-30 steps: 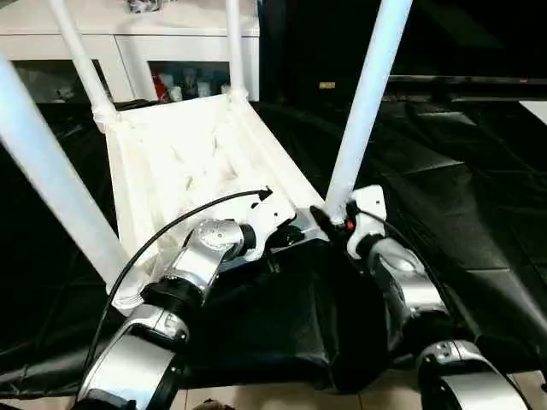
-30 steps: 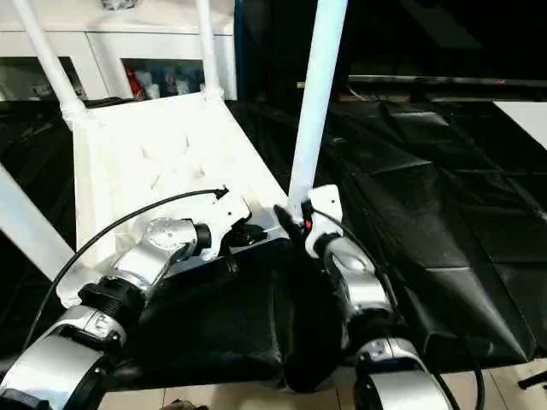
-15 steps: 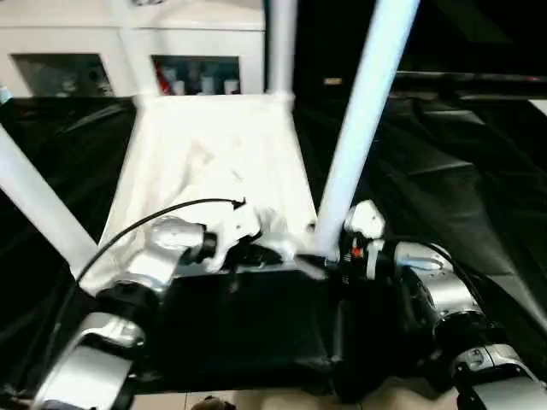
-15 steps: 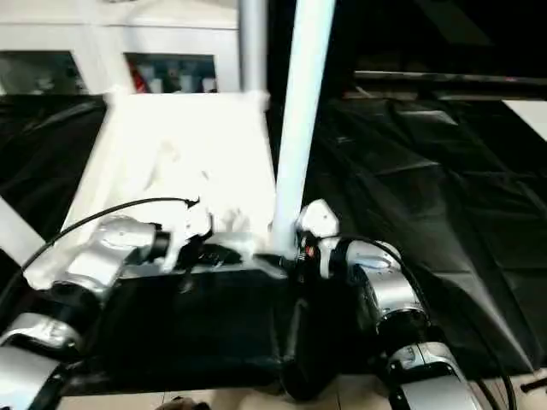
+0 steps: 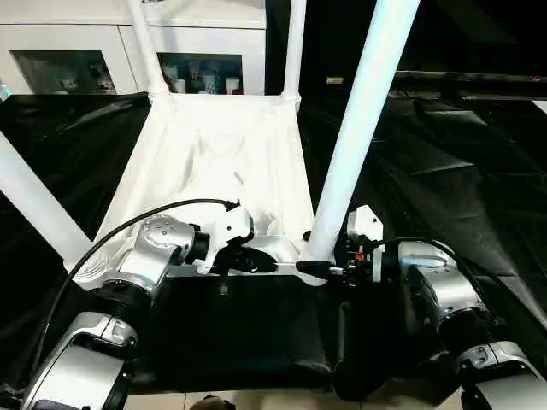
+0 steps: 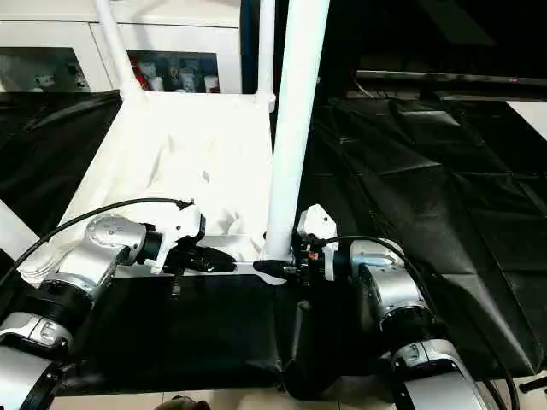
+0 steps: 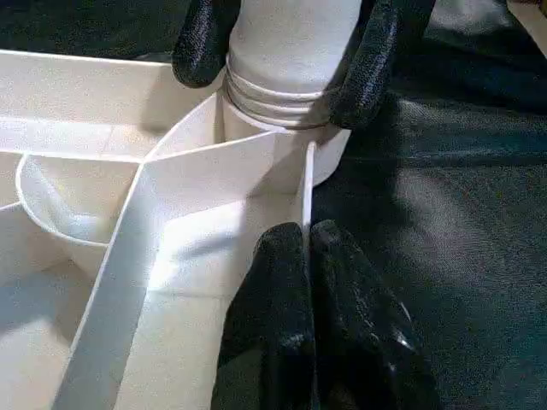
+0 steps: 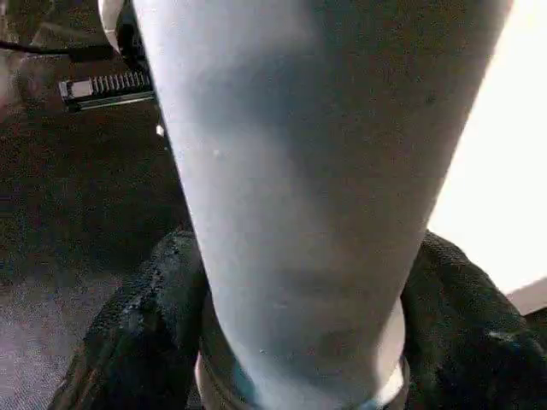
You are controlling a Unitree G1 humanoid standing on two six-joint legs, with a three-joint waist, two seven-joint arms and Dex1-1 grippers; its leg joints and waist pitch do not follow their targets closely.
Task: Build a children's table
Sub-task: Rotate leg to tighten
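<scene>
Table (image 5: 214, 154) upside-down, legs up, right gripper (image 7: 286, 51) clamps near leg (image 5: 359, 128) base, left gripper (image 7: 312, 248) pressed together.

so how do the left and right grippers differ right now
The left gripper has its jaws shut together, pressed at a thin white rib of the upturned white plastic table top. The right gripper has its jaws spread around the base of the near white tubular leg, at its corner socket. Both have black fingers and work at the same near corner.
</scene>
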